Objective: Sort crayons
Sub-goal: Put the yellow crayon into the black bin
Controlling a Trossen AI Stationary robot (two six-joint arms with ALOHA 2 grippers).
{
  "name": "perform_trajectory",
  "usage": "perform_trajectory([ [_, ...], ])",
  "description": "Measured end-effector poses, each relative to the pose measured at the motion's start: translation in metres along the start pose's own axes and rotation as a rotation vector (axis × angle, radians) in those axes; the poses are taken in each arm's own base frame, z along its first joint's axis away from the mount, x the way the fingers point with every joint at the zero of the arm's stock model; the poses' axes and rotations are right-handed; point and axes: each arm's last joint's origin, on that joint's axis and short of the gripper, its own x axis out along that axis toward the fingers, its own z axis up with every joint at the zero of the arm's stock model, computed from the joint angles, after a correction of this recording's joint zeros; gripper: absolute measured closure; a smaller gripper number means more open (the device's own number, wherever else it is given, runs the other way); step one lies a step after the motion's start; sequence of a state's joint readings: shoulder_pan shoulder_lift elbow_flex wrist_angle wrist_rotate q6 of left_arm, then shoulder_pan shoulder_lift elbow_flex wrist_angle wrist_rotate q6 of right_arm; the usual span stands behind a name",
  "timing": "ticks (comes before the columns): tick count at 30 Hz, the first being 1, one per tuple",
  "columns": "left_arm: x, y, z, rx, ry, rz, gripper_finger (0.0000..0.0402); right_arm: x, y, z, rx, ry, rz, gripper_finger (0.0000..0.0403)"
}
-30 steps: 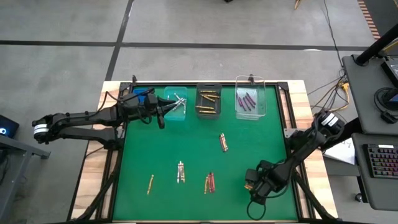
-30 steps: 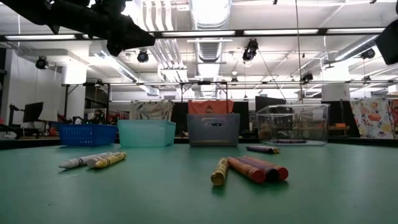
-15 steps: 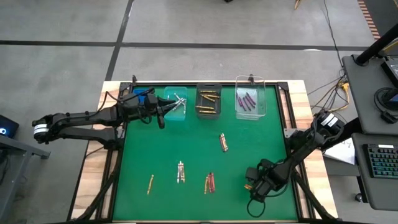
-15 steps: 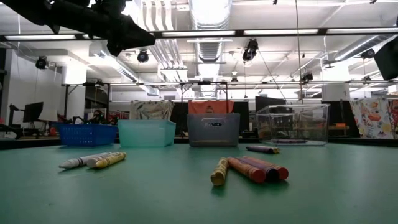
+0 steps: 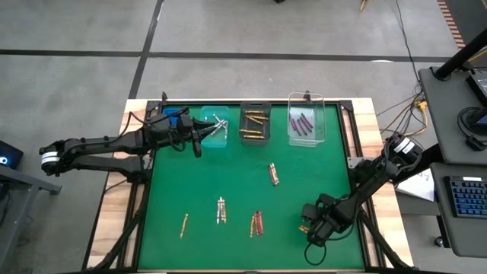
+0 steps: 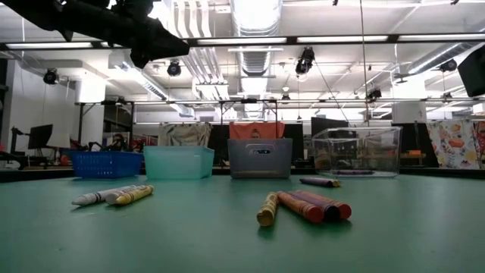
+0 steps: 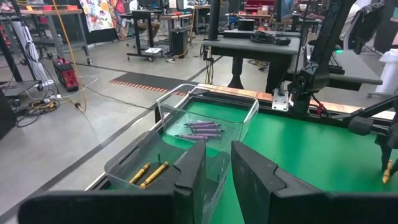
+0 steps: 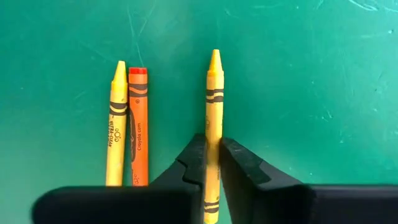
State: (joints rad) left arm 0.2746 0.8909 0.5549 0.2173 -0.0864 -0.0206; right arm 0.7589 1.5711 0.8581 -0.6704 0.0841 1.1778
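Note:
My right gripper (image 5: 308, 225) is low over the green table (image 5: 319, 175) near its near right corner. It is shut on a yellow crayon (image 8: 214, 93). A second yellow crayon (image 8: 117, 124) and an orange one (image 8: 138, 124) lie flat on the table beside it. My left gripper (image 5: 199, 142) hangs open and empty above the left side of the teal bin (image 5: 215, 126); in the left wrist view its fingers (image 7: 193, 171) have nothing between them. Loose crayons lie on the table in small groups (image 5: 272, 174), (image 5: 221, 210), (image 5: 256, 223), (image 5: 184, 224). My right gripper pinches the yellow crayon between its two fingers, one on each long side, at its lower half (image 8: 214, 132). The fingers come from above, pointing down. The crayon lies level, parallel to the table, its pointed tip (image 8: 214, 55) sticking out. I cannot tell whether it rests on the table.
Several bins stand in a row at the far edge: blue (image 6: 106, 163), teal (image 6: 177, 161), grey with gold crayons (image 5: 255, 123), clear with purple crayons (image 5: 306, 124). A black frame rims the table. The middle of the green mat holds only the scattered crayons.
My right arm has shifted slightly near the table's near right corner. The crayons on the table lie where they were.

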Motion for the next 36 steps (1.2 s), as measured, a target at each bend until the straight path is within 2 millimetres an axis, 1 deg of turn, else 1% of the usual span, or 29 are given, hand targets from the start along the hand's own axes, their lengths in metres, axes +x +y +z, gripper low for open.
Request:
perform_trajectory([
  [2,0.000,0.000,0.000,0.000,0.000,0.000,0.0342,0.000,0.000,0.000,-0.002,-0.004,-0.001,0.0386],
  [7,0.000,0.000,0.002,-0.001,-0.019,-0.001,0.0342,-0.005,0.000,0.002,0.007,-0.019,0.007,0.0392],
  [10,0.000,0.000,0.004,0.011,-0.037,-0.001,0.0342,-0.015,-0.003,0.008,0.036,-0.056,0.017,0.0394],
  [14,0.000,0.000,0.005,0.033,-0.056,0.000,0.0342,-0.035,-0.004,0.025,0.071,-0.117,0.086,0.0395],
  [17,0.000,0.000,0.008,0.046,-0.077,0.000,0.0342,-0.051,-0.009,0.048,0.067,-0.238,0.092,0.0395],
  [20,-0.001,0.000,0.008,0.057,-0.085,0.001,0.0342,-0.066,-0.019,0.076,0.034,-0.332,0.082,0.0395],
  [25,-0.001,0.000,0.009,0.059,-0.090,0.001,0.0342,-0.082,-0.046,0.128,-0.089,-0.470,0.046,0.0395],
  [27,-0.002,0.000,0.010,0.050,-0.094,0.000,0.0342,-0.086,-0.060,0.149,-0.143,-0.534,0.022,0.0395],
  [31,-0.006,0.000,0.013,0.031,-0.110,-0.001,0.0342,-0.093,-0.094,0.186,-0.217,-0.699,-0.041,0.0395],
  [36,-0.014,0.001,0.018,0.027,-0.150,-0.001,0.0342,-0.105,-0.142,0.229,-0.219,-0.994,-0.138,0.0395],
])
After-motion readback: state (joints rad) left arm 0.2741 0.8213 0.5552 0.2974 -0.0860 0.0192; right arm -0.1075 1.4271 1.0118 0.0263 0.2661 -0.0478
